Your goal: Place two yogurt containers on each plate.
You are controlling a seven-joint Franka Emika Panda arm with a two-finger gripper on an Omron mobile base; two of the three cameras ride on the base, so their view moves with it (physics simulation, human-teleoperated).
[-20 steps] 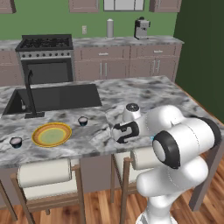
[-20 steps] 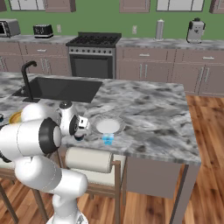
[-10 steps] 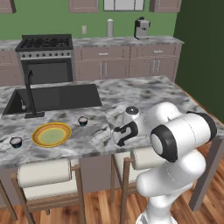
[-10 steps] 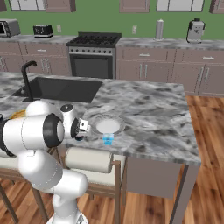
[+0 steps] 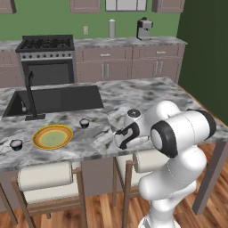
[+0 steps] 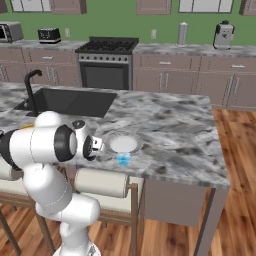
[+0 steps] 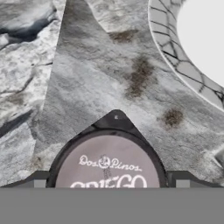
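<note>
Island counter layout
Yogurt container (image 7: 108, 168) sits between the gripper's fingertips (image 7: 39, 183), near the white-grey round plate (image 7: 192, 48) on the marble counter (image 7: 87, 87).

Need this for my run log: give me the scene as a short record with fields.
tool: open, tips either side of the near yogurt cup
near yogurt cup: lid up, on the counter, beside the white plate, not on it
white plate: no cup on it; light-blue object in front of it
yellow plate: no cup on it
right cup: on counter, right of yellow plate
left cup: on counter, left of yellow plate
</note>
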